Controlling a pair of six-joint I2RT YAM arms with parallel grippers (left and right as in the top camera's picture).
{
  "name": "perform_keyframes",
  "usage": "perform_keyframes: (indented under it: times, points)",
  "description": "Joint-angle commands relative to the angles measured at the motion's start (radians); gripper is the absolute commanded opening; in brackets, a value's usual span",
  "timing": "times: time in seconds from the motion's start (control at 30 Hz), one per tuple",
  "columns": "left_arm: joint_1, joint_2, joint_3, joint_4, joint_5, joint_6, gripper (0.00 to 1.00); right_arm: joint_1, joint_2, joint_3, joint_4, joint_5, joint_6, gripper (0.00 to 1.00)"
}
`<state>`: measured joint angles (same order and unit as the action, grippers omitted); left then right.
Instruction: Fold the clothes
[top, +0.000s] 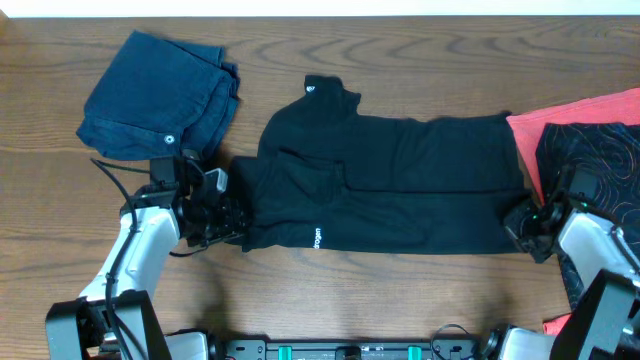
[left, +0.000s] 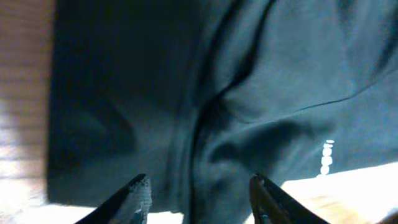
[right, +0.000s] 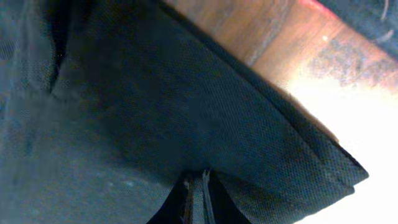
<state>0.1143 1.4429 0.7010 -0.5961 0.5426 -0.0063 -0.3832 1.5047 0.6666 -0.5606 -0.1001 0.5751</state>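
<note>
On the table, left fingers spread at the black T-shirt; right fingers pinch it.

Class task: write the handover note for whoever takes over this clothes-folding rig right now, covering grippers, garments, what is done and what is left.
Left gripper: open at the black T-shirt's left edge, holding nothing.
Right gripper: shut, seemingly pinching the shirt's right edge.
Things: the shirt lies flat across the middle of the table and looks partly folded lengthwise. Folded blue jeans sit at the far left. Red and patterned garments lie loose at the right.
Done: jeans folded; apparently the shirt's first fold.
Left: finish folding the shirt, then the right-hand garments.
</note>
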Motion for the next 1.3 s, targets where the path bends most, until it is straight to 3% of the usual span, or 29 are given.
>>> perform_keyframes:
  times: [0.0,0.3,0.37,0.53,0.67,0.87,1.27]
  points:
    - [-0.034,-0.012,0.006,-0.001,0.019,0.033,0.57,-0.003,0.087,-0.026,0.011,0.024,0.023,0.06]
    - [-0.099,0.045,-0.079,0.07,-0.058,0.031,0.59,-0.003,0.094,-0.025,0.002,0.019,0.023,0.05]
    - [-0.099,0.069,-0.089,0.075,-0.058,0.031,0.5,-0.003,0.094,-0.025,0.0,0.017,0.023,0.06]
    - [-0.099,0.112,-0.095,0.085,-0.068,0.032,0.06,-0.003,0.094,-0.025,-0.013,0.01,0.022,0.05]
    - [-0.086,0.108,-0.081,0.064,-0.143,0.003,0.06,-0.005,0.094,-0.025,-0.051,0.023,0.019,0.04]
    - [0.024,0.061,0.018,-0.1,-0.288,-0.005,0.06,-0.005,0.094,-0.025,-0.131,0.079,0.019,0.02]
    - [0.082,-0.009,0.047,-0.253,-0.283,-0.052,0.06,-0.005,0.029,-0.025,-0.324,0.085,-0.008,0.02]
